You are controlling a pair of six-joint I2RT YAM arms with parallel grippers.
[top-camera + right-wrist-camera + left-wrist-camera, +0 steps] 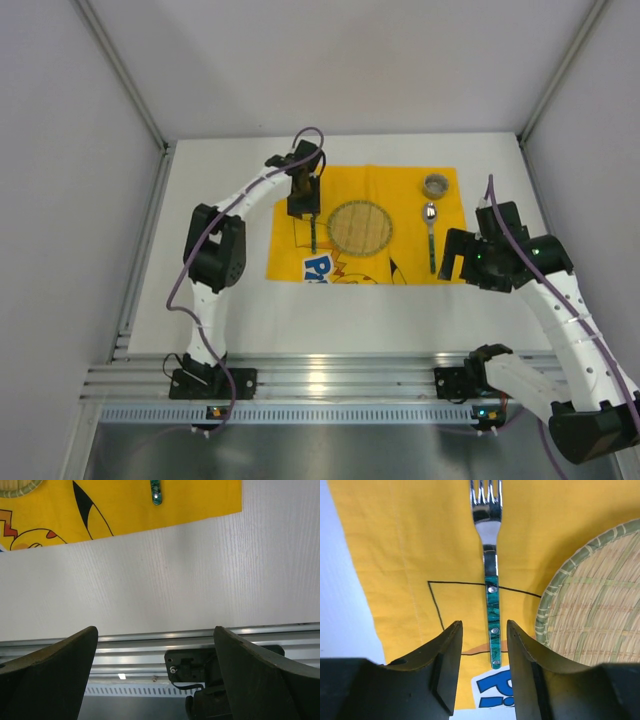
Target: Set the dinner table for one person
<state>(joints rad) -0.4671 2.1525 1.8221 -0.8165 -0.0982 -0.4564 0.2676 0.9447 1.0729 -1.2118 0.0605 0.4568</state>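
Left of the woven plate, the fork lies free between the parted fingers of the left gripper; right of the plate, the right gripper hangs spread wide

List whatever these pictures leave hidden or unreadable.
Fork: tine tips cut off by the top edge, left wrist view.
Spoon: only its handle end shows, cut by the top edge, right wrist view.
Small cup: contents too small to tell, top view.

Glossy metal fork, woven straw plate, cloth placemat, matt dinner table
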